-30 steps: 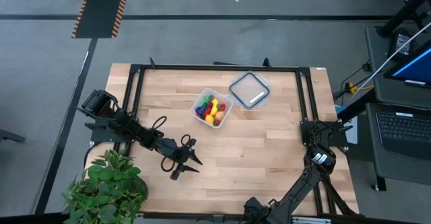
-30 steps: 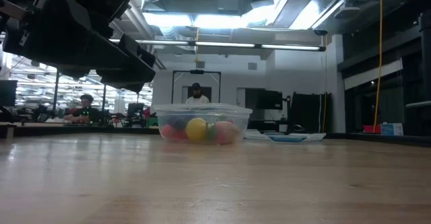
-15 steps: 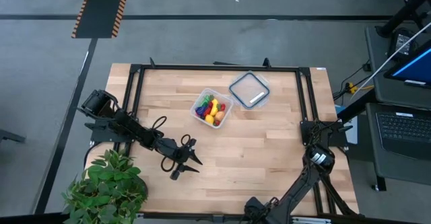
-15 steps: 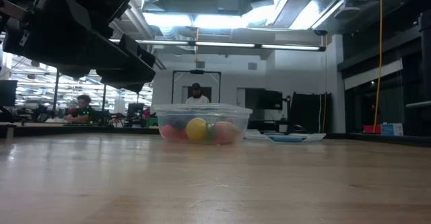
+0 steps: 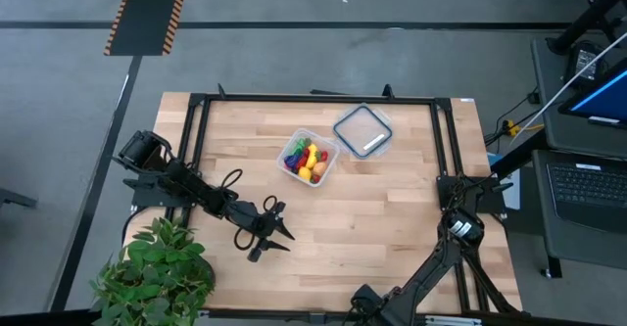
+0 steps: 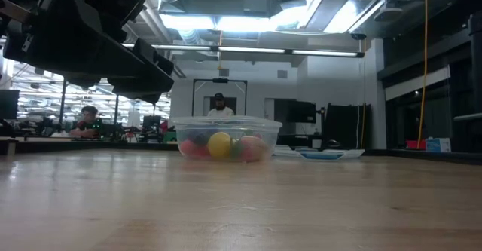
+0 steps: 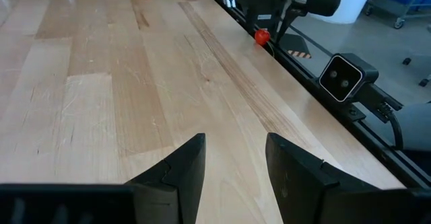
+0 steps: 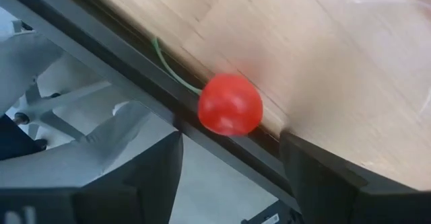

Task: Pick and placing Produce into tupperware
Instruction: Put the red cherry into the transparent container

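Note:
The clear tupperware (image 5: 310,159) stands mid-table and holds several pieces of red, yellow and green Produce (image 6: 219,145). One red cherry (image 8: 229,105) with a green stem lies on the table's near edge against the black rail. My right gripper (image 8: 232,150) points down over it, open, one finger on each side and not touching. The left wrist view shows the cherry (image 7: 261,36) under that gripper (image 7: 279,15). In the high view the right gripper (image 5: 460,230) hides the cherry. My left gripper (image 5: 282,236) waits open at the near left, above bare wood.
The clear lid with a greyish-blue rim (image 5: 362,131) lies flat, far right of the tub. A leafy potted plant (image 5: 157,272) stands at the near left corner. A black frame rail (image 5: 446,150) runs round the table. People sit in the room beyond (image 6: 219,106).

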